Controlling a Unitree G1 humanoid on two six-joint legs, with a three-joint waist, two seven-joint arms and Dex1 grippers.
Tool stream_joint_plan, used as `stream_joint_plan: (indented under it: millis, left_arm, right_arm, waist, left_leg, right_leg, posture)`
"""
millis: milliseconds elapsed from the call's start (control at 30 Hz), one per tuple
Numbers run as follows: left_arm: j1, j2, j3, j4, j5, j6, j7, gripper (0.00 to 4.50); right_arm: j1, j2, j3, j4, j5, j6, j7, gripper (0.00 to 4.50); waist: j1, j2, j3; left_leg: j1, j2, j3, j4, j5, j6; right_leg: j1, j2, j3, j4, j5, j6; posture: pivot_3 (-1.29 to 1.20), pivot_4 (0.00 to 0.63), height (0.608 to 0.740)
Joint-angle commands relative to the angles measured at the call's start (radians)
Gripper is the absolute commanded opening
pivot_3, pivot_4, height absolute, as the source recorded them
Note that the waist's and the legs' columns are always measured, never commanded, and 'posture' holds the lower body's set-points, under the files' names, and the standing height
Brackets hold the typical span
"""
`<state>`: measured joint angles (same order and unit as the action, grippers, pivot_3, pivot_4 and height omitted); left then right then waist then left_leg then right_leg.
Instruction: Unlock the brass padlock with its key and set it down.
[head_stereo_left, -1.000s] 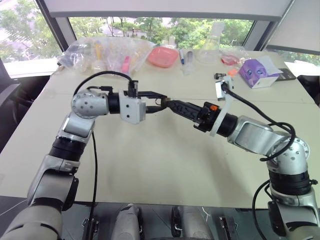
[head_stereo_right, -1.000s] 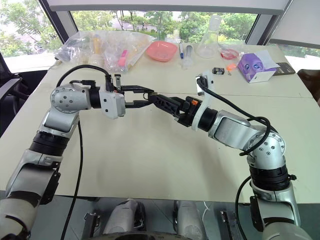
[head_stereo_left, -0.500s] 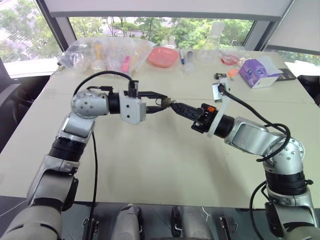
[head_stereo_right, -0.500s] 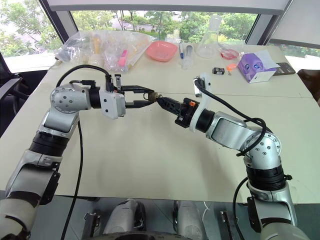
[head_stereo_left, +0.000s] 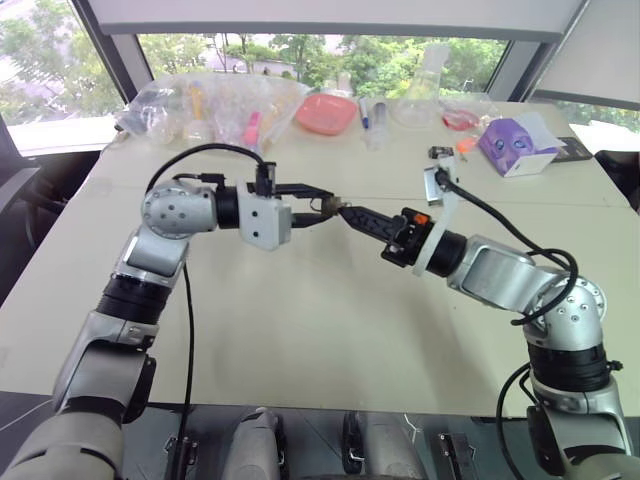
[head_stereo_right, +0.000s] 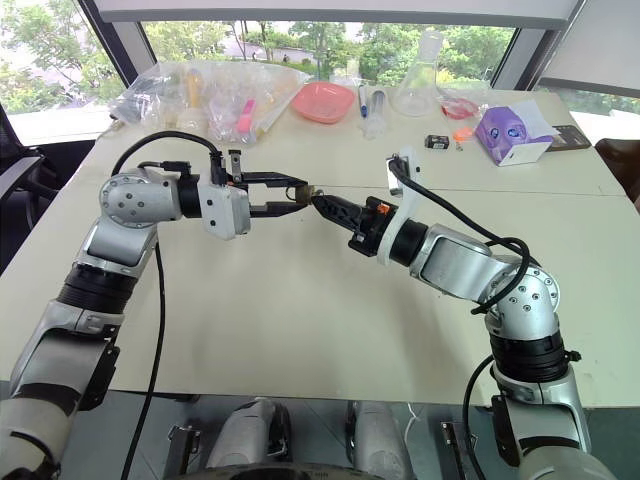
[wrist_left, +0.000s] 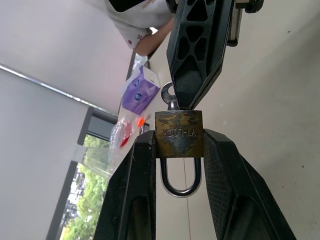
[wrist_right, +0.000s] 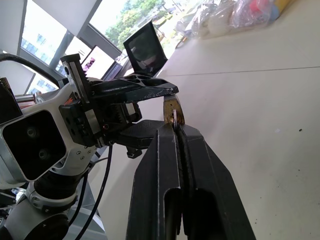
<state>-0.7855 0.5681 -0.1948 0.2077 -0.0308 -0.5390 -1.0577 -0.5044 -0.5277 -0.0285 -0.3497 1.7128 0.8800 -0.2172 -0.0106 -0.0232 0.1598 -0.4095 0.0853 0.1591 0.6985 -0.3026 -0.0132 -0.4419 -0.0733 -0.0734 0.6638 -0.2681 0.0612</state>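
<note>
Brass is the landmark here: the brass padlock hangs in mid-air above the table, its squarish body clamped between the two fingers of the left gripper, with the silvery shackle looping back into the gap between them and the keyhole face turned outward. Straight out from that face, on the same line, stands the key, its shank entering the lock body and its ringed head pinched in the tip of the right gripper, whose fingers are pressed together on it. So lock body, key and right gripper lie nose to tail along one axis, and the right arm is the one that meets the padlock head-on. Judging from this, the coming move is a roll of the right wrist about that shared line, while the left keeps the body steady.
</note>
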Motion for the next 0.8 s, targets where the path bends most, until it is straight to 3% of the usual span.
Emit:
stream_joint_plan:
  millis: [33,267,533,800]
  left_arm:
    - [-0.007,-0.001,0.006,-0.016,0.007,-0.043,0.026,0.71]
    - [-0.014,0.001,0.006,0.02,0.05,-0.128,0.08,0.71]
    - [-0.021,0.012,-0.006,0.051,0.078,-0.193,0.108,0.71]
    - [-0.031,0.022,-0.01,0.09,0.127,-0.297,0.168,0.71]
  right_arm:
    - [-0.012,0.022,-0.027,-0.033,0.053,-0.034,-0.016,0.04]
    - [-0.03,0.093,-0.05,-0.027,0.199,-0.129,-0.144,0.04]
    - [-0.031,0.129,-0.055,-0.041,0.259,-0.173,-0.212,0.04]
    - [-0.061,0.293,-0.119,-0.037,0.259,-0.221,-0.333,0.04]
  waist:
    - [0.0,0.0,0.0]
    - [0.0,0.0,0.0]
    - [0.0,0.0,0.0]
    - [-0.001,0.0,0.0]
  left_leg:
    - [0.0,0.0,0.0,0.0,0.0,0.0]
    - [0.0,0.0,0.0,0.0,0.0,0.0]
    - [0.0,0.0,0.0,0.0,0.0,0.0]
    - [0.0,0.0,0.0,0.0,0.0,0.0]
  right_leg:
    - [0.0,0.0,0.0,0.0,0.0,0.0]
    - [0.0,0.0,0.0,0.0,0.0,0.0]
    - [0.0,0.0,0.0,0.0,0.0,0.0]
    - [0.0,0.0,0.0,0.0,0.0,0.0]
  posture:
    - [0.0,0.15,0.74]
    - [0.0,0.15,0.74]
    - [0.0,0.15,0.74]
    - [0.0,0.15,0.74]
